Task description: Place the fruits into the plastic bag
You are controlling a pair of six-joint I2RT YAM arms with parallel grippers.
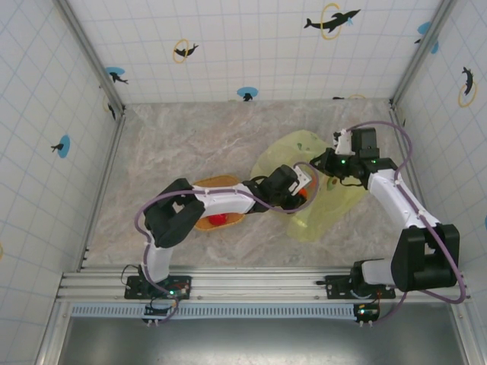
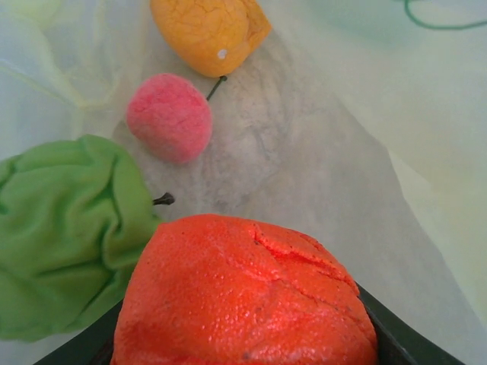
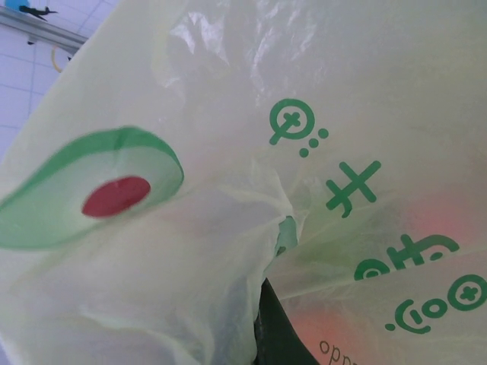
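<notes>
Bag: yellow-green bag (image 1: pixel 323 213) lying on the table (image 1: pixel 167 144), right of centre, its mouth facing left toward the plate; in the right wrist view its film (image 3: pixel 228 91) carries an avocado print and green characters.
In the bag: seen from the left wrist, a green fruit (image 2: pixel 68 228) at left, crumpled and with a short dark stem; a pink fruit (image 2: pixel 169 116) just beyond it; a yellow fruit (image 2: pixel 205 30) farther in, close to the pink one. All three rest on the bag's floor, with pale film rising around them.
Orange fruit: the orange fruit (image 2: pixel 243 296) sits nearest the left wrist camera, just right of the green fruit and above the bag's floor.
Left gripper: the left gripper (image 1: pixel 303 185) reaches into the bag's mouth; its jaws are opening around the orange fruit, dark jaw edges showing on either side under it.
Right gripper: the right gripper (image 1: pixel 332 163) is at the bag's far right rim; its jaws look clamped on a bunched fold of the bag, one dark finger (image 3: pixel 274 334) showing under the film.
Plate: orange plate (image 1: pixel 217 181) left of the bag, under the left arm.
On the plate: one red fruit (image 1: pixel 219 219) at its near side.
</notes>
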